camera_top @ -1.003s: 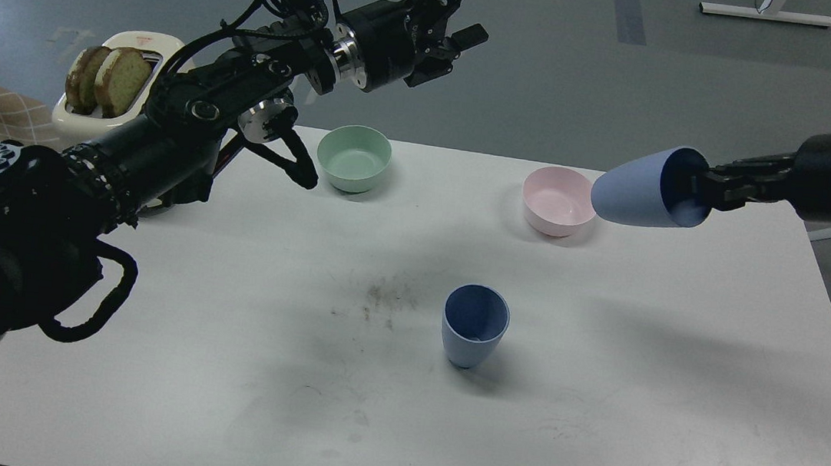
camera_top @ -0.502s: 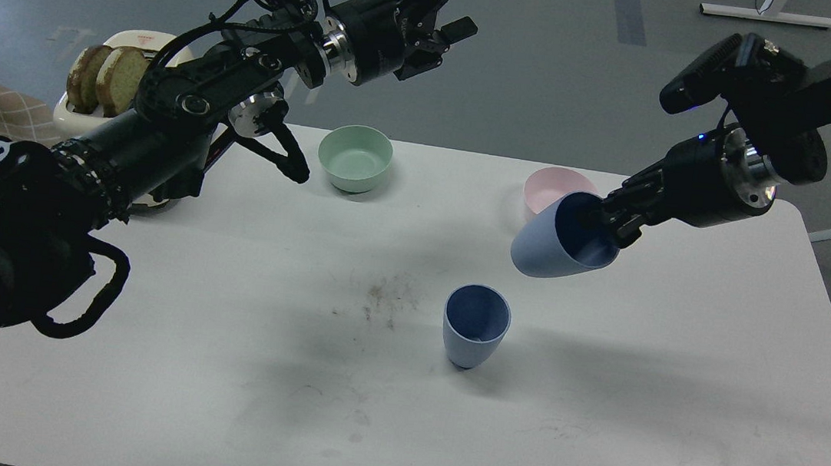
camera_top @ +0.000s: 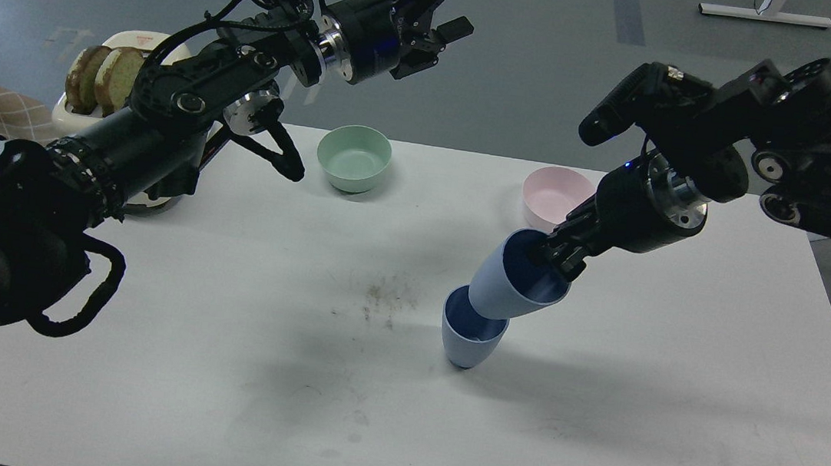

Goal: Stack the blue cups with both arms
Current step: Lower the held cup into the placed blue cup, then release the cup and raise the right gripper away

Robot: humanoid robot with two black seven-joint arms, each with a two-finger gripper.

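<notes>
My right claw [camera_top: 556, 257] grips the rim of a tilted blue cup [camera_top: 509, 285], its mouth facing up and right, its base just above the upright blue cup [camera_top: 469, 340] standing mid-tabletop [camera_top: 216, 366]. My left claw [camera_top: 439, 4] hangs spread and empty beyond the mint-green bowl [camera_top: 354, 158].
</notes>
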